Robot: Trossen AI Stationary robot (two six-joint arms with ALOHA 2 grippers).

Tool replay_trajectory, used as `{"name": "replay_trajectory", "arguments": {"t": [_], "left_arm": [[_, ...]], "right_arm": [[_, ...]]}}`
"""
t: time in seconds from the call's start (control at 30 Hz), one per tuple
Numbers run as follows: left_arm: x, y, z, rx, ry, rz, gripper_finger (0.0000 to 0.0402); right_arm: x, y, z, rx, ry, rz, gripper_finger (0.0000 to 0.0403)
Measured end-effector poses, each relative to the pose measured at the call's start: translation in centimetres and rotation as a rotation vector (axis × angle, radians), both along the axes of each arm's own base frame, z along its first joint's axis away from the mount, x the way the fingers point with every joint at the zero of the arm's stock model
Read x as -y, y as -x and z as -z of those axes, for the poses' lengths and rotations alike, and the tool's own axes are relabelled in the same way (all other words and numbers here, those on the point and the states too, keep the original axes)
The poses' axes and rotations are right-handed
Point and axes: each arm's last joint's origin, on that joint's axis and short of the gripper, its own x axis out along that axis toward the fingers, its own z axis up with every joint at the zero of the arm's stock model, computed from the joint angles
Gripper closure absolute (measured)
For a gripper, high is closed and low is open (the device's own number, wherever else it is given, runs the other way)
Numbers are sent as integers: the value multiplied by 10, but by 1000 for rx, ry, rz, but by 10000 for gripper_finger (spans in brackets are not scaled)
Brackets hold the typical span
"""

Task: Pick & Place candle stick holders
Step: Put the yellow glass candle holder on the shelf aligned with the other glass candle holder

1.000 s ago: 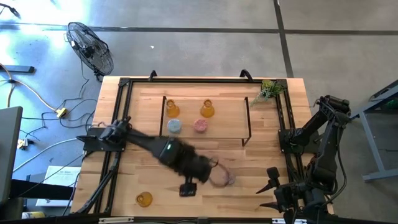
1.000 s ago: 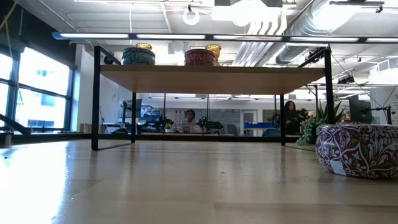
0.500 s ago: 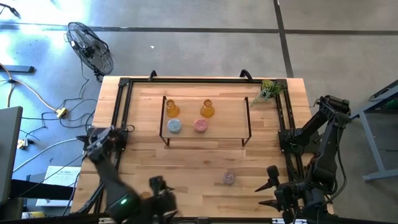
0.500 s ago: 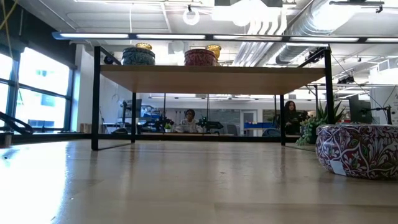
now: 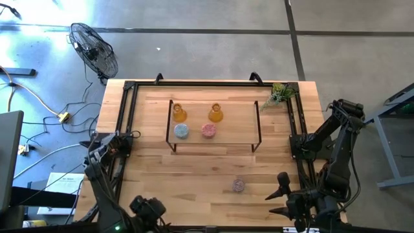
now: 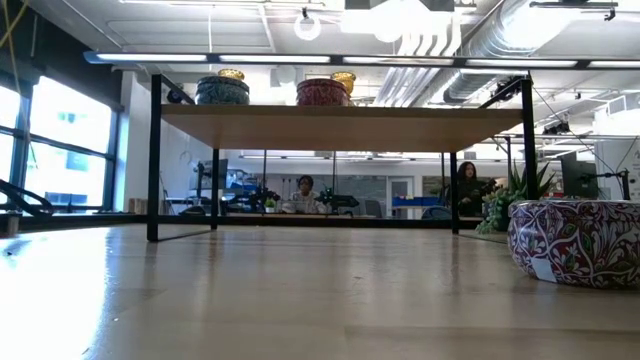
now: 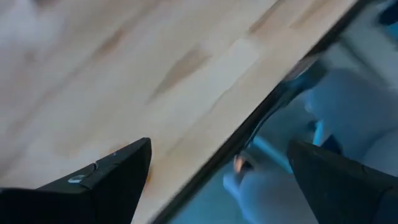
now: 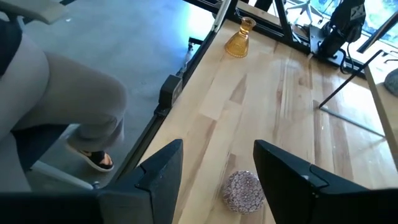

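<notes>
Two amber candle stick holders [image 5: 179, 112] [image 5: 215, 113] stand on the small shelf [image 5: 233, 123], with a blue one [image 5: 182, 131] and a pink one [image 5: 208, 131] in front of them. A purple one [image 5: 239, 186] sits on the table to the near right. A third amber one [image 8: 239, 37] stands upright by the near edge, left of the middle. My left gripper [image 5: 147, 208] hangs open over that spot and hides it from above. My right gripper [image 5: 277, 196] is open above the table, right of the purple holder [image 8: 244, 190].
A green plant sprig [image 5: 279, 95] lies at the far right corner. Black frame rails [image 5: 123, 129] run along the table's sides. A person's leg and shoe [image 8: 68, 106] are close to the near edge. Bare wood lies between the shelf and the near edge.
My left arm has swung from beside the purple holder at the table's middle toward the near left corner, sinking a little and rolling its wrist. It now covers the amber holder there in the high view. The purple holder stands where it was.
</notes>
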Motion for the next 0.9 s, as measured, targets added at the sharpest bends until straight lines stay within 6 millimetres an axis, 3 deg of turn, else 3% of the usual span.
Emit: {"name": "replay_trajectory", "arguments": {"t": [0.17,0.47,0.7,0.9], "left_arm": [[2,4,19,-186,81,-88,33],[2,7,33,-271,92,-152,33],[-1,10,36,-311,96,-169,33],[-23,24,25,-303,83,-172,33]], "right_arm": [[0,0,0,5,24,-14,208],[0,0,0,16,48,-21,208],[3,-5,0,4,43,-11,208],[6,-12,1,-26,34,-20,208]]}}
